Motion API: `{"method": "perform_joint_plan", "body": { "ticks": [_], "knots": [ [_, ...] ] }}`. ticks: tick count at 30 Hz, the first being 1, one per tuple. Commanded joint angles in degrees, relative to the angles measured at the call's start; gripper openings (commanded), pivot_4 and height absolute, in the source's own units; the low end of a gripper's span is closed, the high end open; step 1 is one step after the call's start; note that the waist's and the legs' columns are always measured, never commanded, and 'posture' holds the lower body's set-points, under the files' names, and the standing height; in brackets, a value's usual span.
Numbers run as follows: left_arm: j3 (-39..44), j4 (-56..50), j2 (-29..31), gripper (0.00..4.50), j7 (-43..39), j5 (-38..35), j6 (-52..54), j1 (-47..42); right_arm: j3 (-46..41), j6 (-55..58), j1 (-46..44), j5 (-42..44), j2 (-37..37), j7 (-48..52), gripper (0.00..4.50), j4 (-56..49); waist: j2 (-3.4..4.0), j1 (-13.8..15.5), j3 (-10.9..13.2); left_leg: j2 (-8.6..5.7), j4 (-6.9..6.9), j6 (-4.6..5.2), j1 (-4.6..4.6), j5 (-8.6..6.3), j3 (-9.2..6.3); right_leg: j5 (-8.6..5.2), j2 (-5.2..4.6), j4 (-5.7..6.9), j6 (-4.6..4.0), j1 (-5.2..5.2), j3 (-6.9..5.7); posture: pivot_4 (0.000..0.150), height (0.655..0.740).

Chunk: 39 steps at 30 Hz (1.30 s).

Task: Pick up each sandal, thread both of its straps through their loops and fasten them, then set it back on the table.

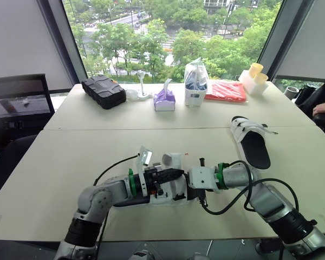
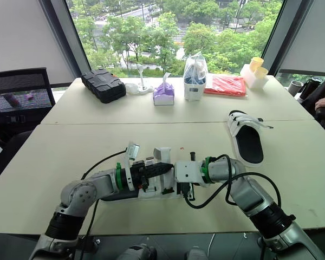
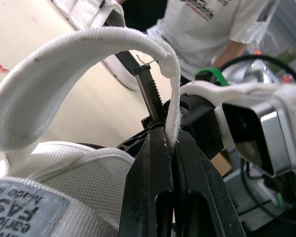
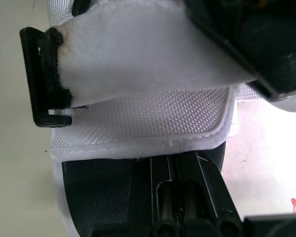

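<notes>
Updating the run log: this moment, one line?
left hand: shut on strap | right hand: shut on sandal | other sandal: on table

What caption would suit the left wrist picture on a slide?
Left gripper pinching the white strap of a sandal between its closed jaws.

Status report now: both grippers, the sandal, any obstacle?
Left gripper jaws shut on white fabric strap. Right gripper jaws shut on same black and white fabric sandal. Second sandal on beige table, apart. No obstacle.
</notes>
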Motion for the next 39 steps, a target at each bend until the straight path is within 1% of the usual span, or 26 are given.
{"method": "perform_joint_plan", "body": {
  "ticks": [1,9,20,25,30,39],
  "knots": [
    [-3.68,0.41,2.21,0.07,-3.51,5.52,-4.34,1.83,1.82,1.27,0.85,-1.47,0.34,0.31,0.0,1.5,0.0,0.0,0.0,0.0,-0.03,0.0,0.02,0.0,0.0,0.0,0.0,0.0,0.0,0.0,0.0,0.15,0.74],
    [-4.49,1.72,3.6,0.07,-8.31,10.31,-12.58,2.86,1.78,1.3,0.84,-1.45,0.42,0.33,0.0,1.46,0.0,-0.03,0.0,0.03,-0.29,0.0,0.18,0.0,0.0,-0.01,-0.01,-0.04,0.0,0.03,0.0,0.15,0.74],
    [-3.86,5.64,1.76,0.07,-11.45,15.53,-22.96,2.15,1.81,1.33,0.62,-1.38,0.53,0.43,0.0,1.51,0.0,0.0,0.0,0.03,-0.29,0.0,0.22,0.0,0.0,0.0,0.0,-0.07,0.01,0.07,0.0,0.15,0.74],
    [-6.72,3.4,5.02,0.07,-18.42,15.79,-23.13,3.31,1.75,1.55,0.83,-1.4,0.48,0.35,0.0,1.27,0.0,-0.05,0.0,0.03,-0.31,0.0,0.23,0.0,0.0,0.0,0.0,-0.07,0.01,0.07,0.0,0.15,0.74],
    [-8.26,2.72,6.09,0.07,-21.36,19.01,-28.19,3.42,1.74,1.57,0.86,-1.44,0.45,0.33,0.0,1.25,0.0,-0.03,0.0,0.04,-0.33,0.0,0.23,0.0,0.0,-0.01,0.0,-0.08,0.01,0.06,0.0,0.15,0.74],
    [-11.35,2.57,6.52,0.07,-23.72,25.27,-38.46,4.08,1.9,1.49,0.63,-1.59,0.68,0.21,0.0,1.61,0.0,-0.02,0.0,0.04,-0.34,0.0,0.22,0.0,0.0,-0.01,-0.01,-0.11,0.0,0.06,0.0,0.15,0.74]
  ]
}}
